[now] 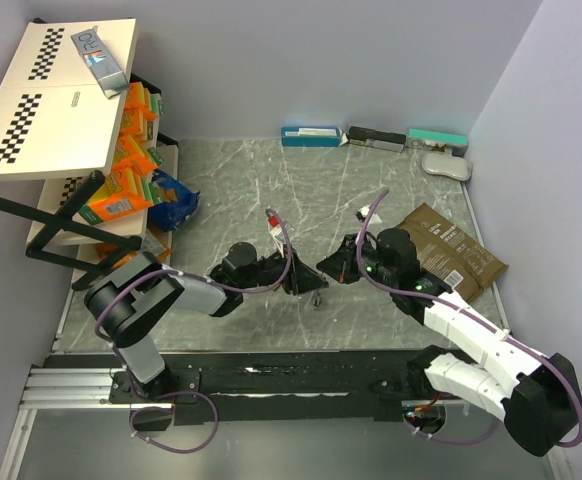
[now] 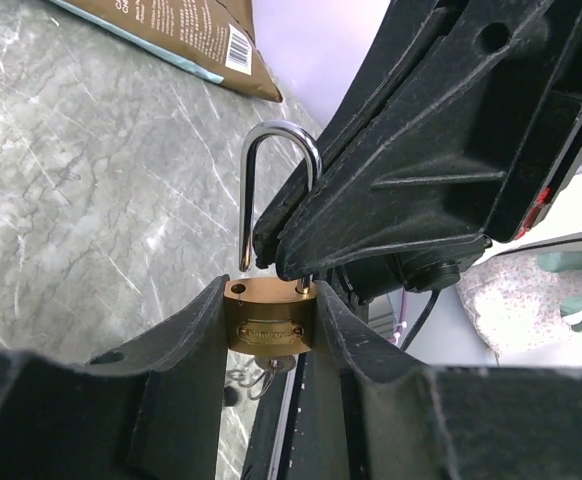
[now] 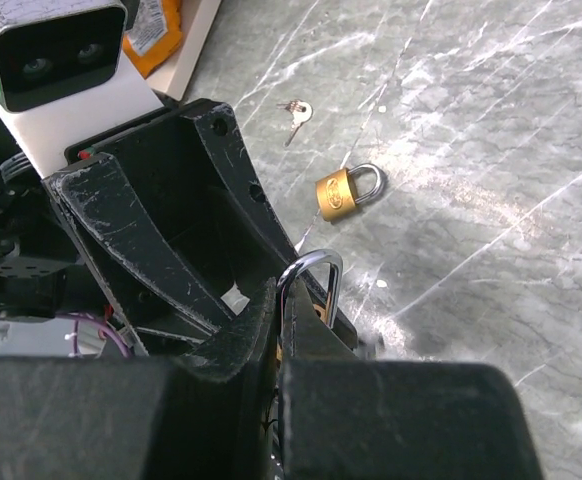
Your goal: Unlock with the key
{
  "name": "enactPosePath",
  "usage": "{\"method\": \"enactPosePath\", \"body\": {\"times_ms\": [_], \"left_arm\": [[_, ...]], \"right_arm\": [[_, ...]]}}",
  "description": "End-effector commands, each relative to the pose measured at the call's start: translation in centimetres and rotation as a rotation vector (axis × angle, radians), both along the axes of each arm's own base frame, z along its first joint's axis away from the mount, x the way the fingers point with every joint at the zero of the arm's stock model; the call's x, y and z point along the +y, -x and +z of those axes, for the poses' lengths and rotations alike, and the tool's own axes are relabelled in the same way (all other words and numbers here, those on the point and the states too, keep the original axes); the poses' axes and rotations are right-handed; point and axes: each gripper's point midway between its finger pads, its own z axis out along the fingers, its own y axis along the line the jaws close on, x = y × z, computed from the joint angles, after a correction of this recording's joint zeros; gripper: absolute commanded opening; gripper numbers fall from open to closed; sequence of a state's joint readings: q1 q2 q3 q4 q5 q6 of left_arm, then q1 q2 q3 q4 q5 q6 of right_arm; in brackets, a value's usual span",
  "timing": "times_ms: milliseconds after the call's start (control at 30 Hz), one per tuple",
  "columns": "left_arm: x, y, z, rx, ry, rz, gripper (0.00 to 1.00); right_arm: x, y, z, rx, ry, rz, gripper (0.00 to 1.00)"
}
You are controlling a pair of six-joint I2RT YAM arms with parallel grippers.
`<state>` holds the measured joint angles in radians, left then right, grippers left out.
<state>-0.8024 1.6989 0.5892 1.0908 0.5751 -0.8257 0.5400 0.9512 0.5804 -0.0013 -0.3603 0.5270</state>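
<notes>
Just left of the brown bag (image 1: 451, 250), the left gripper (image 2: 269, 308) pinches the padlock (image 2: 268, 325) body and the right gripper (image 3: 279, 295) clamps its shackle (image 2: 276, 132). 1 shackle leg looks lifted free with the key (image 2: 268, 372) underneath, so unlocking seems nearly done.

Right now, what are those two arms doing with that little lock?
The left gripper clamps the body of a brass padlock, while the right gripper pinches its shackle. A key hangs from the bottom, and one shackle leg looks lifted out of the body, so it seems unlocked. A second padlock and another key lie on the table.
</notes>
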Motion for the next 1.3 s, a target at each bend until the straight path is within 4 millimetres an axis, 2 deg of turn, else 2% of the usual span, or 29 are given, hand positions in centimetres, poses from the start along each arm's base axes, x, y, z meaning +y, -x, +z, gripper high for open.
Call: {"method": "enactPosePath", "body": {"times_ms": [0, 133, 167, 233, 400, 467, 500, 533, 567, 600, 633, 667, 700, 733, 767, 833, 867, 1000, 1100, 1267], "left_arm": [[-0.6, -0.4, 0.7, -0.036, 0.001, 0.006, 0.21], [-0.9, -2.2, -0.9, -0.028, -0.123, 0.11, 0.11], [-0.9, -3.3, -1.8, -0.007, -0.19, 0.169, 0.1], [-1.2, -3.5, -3.0, -0.01, -0.272, 0.192, 0.09], [-0.7, -6.0, -6.4, 0.061, -0.471, 0.352, 0.05], [-0.8, -6.8, -6.8, 0.066, -0.498, 0.379, 0.05], [-0.7, -6.9, -8.0, 0.072, -0.544, 0.39, 0.06], [-0.8, -7.1, -8.3, 0.067, -0.561, 0.395, 0.06], [-1.4, -7.7, -7.8, 0.055, -0.562, 0.404, 0.05], [-1.0, -7.8, -9.3, 0.058, -0.622, 0.419, 0.05], [-1.0, -8.3, -9.7, 0.055, -0.643, 0.434, 0.05], [-1.4, -9.0, -9.4, 0.05, -0.65, 0.452, 0.04], [-0.9, -9.2, -11.0, 0.07, -0.706, 0.466, 0.04], [-0.5, -9.8, -11.5, 0.066, -0.737, 0.499, 0.03], [-0.9, -10.4, -11.1, 0.061, -0.736, 0.512, 0.03], [-0.6, -10.6, -12.6, 0.074, -0.785, 0.53, 0.02], [-0.9, -11.0, -12.3, 0.072, -0.782, 0.537, 0.02], [-0.5, -11.8, -14.1, 0.089, -0.837, 0.562, 0.02], [-0.4, -12.4, -15.1, 0.115, -0.85, 0.571, 0.03], [-0.6, -13.4, -15.6, 0.127, -0.851, 0.574, 0.03]], "right_arm": [[-0.2, -0.7, 0.8, -0.036, -0.02, -0.026, 0.0], [-1.3, -2.1, -0.5, -0.028, 0.049, -0.107, 0.0], [-1.5, -2.5, -0.8, -0.026, 0.065, -0.128, 0.0], [-2.4, -3.7, -1.9, -0.019, 0.115, -0.195, 0.0], [-4.8, -5.6, -5.4, 0.044, 0.268, -0.337, 0.0], [-5.5, -6.6, -5.6, 0.043, 0.311, -0.396, 0.0], [-5.7, -7.1, -6.1, 0.055, 0.333, -0.411, 0.0], [-6.0, -7.7, -6.4, 0.057, 0.353, -0.44, 0.0], [-6.0, -7.9, -6.7, 0.066, 0.365, -0.442, 0.0], [-5.8, -8.5, -7.3, 0.086, 0.387, -0.448, 0.0], [-5.9, -8.7, -7.7, 0.098, 0.404, -0.455, 0.0], [-5.9, -8.9, -8.9, 0.129, 0.432, -0.456, 0.0], [-5.6, -9.4, -8.8, 0.135, 0.427, -0.46, 0.0], [-5.4, -9.6, -9.1, 0.144, 0.43, -0.46, 0.0], [-5.3, -9.8, -10.1, 0.168, 0.446, -0.46, 0.0], [-4.8, -10.4, -10.2, 0.178, 0.437, -0.462, 0.01], [-4.7, -10.5, -11.0, 0.196, 0.446, -0.459, 0.02], [-4.4, -11.4, -11.8, 0.229, 0.434, -0.461, 0.1], [-4.4, -11.8, -12.2, 0.246, 0.421, -0.463, 0.23], [-4.4, -12.0, -11.8, 0.249, 0.38, -0.459, 0.41]]}}
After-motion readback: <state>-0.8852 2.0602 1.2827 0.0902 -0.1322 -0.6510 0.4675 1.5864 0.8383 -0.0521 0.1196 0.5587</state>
